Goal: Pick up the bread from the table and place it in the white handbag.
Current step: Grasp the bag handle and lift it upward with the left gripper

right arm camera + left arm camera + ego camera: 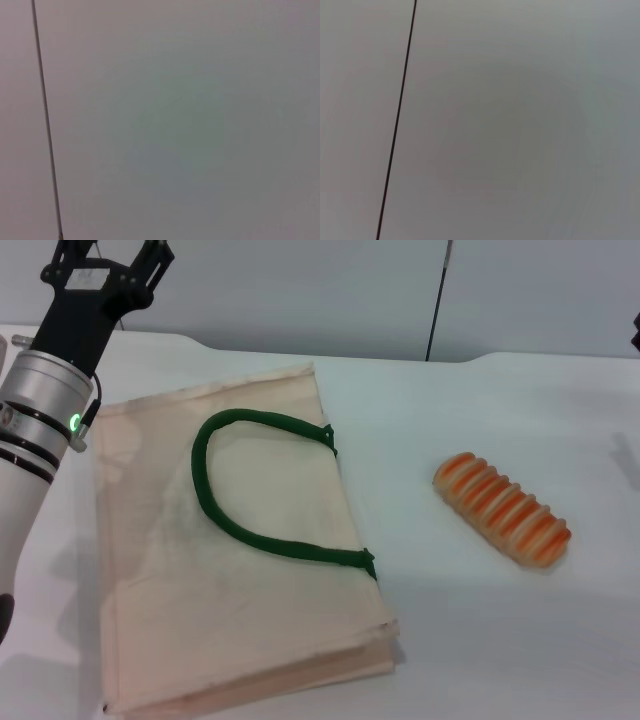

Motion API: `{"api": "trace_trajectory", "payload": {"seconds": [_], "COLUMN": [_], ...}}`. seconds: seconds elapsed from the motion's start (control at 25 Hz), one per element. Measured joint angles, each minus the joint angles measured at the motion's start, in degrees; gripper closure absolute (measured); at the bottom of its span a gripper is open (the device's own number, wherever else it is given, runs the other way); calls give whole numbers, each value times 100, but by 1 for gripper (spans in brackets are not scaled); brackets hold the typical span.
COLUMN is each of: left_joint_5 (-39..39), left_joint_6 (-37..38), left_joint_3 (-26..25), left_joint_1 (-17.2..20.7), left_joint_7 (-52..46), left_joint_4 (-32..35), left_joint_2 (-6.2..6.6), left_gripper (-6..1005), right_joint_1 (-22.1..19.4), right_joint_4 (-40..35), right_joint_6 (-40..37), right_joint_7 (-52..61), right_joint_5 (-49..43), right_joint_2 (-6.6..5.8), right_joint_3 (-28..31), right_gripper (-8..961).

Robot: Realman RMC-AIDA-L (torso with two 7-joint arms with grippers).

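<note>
One bread, a striped oval loaf, lies on the table to the right of the white handbag and well apart from it, its long axis running diagonally away from the bag's far right corner. One handbag lies flat, with a dark green handle looped across its upper face and its mouth edge turned toward the loaf. The left gripper hangs above the table beyond the bag's far left corner, its fingers spread apart and holding nothing. The right gripper is barely in view at the frame edge, so its state cannot be told; both wrist views show only a blank wall. The pick appears not yet begun; a good grasp would close across the loaf's short width, at mid-length, with light pressure, since it looks soft.
</note>
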Motion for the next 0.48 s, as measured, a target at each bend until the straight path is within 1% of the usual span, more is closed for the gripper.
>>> {"api": "trace_trajectory", "payload": {"seconds": [0.48], "left_joint_5": [10], "left_joint_6": [-43], "left_joint_3": [21], "left_joint_1": [4], "left_joint_7": [0], "left_joint_4": [1], "left_joint_2": [2], "left_gripper": [168], "right_joint_1": [-15], "right_joint_4": [0], "right_joint_6": [-3], "right_joint_7": [22], "right_joint_5": [0], "right_joint_2": [0], "right_joint_3": [0], "right_gripper": [66]}}
